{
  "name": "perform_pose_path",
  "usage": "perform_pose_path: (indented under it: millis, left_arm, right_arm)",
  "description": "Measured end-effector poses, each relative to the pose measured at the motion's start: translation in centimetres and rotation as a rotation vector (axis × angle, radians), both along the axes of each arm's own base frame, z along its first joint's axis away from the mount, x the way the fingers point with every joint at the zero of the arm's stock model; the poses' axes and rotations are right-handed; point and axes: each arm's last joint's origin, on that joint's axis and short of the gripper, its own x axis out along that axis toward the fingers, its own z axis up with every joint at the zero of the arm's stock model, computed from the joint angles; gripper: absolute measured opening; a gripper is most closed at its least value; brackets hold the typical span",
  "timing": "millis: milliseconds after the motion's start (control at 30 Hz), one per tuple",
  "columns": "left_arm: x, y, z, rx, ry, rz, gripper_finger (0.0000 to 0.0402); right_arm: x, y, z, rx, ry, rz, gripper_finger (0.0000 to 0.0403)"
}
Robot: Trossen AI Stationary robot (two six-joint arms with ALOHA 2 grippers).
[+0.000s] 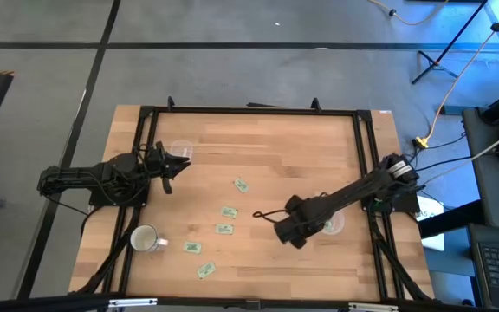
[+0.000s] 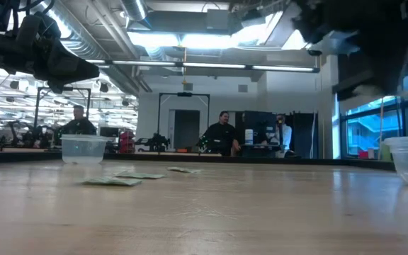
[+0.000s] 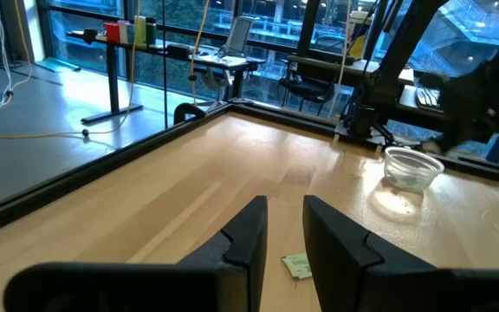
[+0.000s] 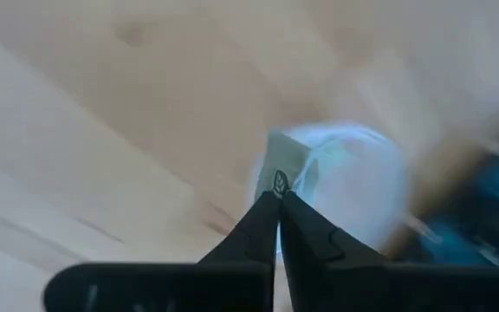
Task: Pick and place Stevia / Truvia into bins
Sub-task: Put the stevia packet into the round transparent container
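Note:
Several pale green and white Stevia sachets (image 1: 224,229) lie flat on the wooden table, between the two arms. My right gripper (image 1: 312,220) hangs above the table right of them, pointing steeply down, shut on one sachet (image 4: 286,165). One clear bin (image 1: 332,225) stands under the right arm and shows blurred beyond the held sachet (image 4: 358,191). The other clear bin (image 1: 181,149) stands by my left gripper (image 3: 284,234), which waits level at the table's left, open and with nothing between its fingers. My right gripper pinches the sachet by its near edge (image 4: 281,184), next to the small leaf mark, between its two fingertips. The fingers come from above, pointing steeply down. The sachet sticks out past the fingertips, lifted clear of the table.
A white mug (image 1: 145,239) stands near the table's front left. A black frame (image 1: 249,110) runs around the table top. People stand in the room beyond the far edge (image 2: 222,134). Bare wood lies in the table's far middle (image 1: 275,147).

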Motion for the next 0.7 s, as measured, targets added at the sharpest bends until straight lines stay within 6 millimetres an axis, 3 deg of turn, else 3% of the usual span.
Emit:
perform_pose_path:
  millis: [133,300,700]
  left_arm:
    - [0.0,0.0,0.0,0.0,0.0,0.0,0.0072]
    - [0.0,0.0,0.0,0.0,0.0,0.0,0.0072]
    - [0.0,0.0,0.0,0.0,0.0,0.0,0.0072]
  right_arm:
    - [-1.5,-0.1,0.7,-0.01,0.109,-0.05,0.0014]
    - [-2.4,-0.3,0.7,0.026,0.048,-0.07,0.0014]
    - [-4.3,-1.1,-2.8,0.042,0.057,-0.095,0.0014]
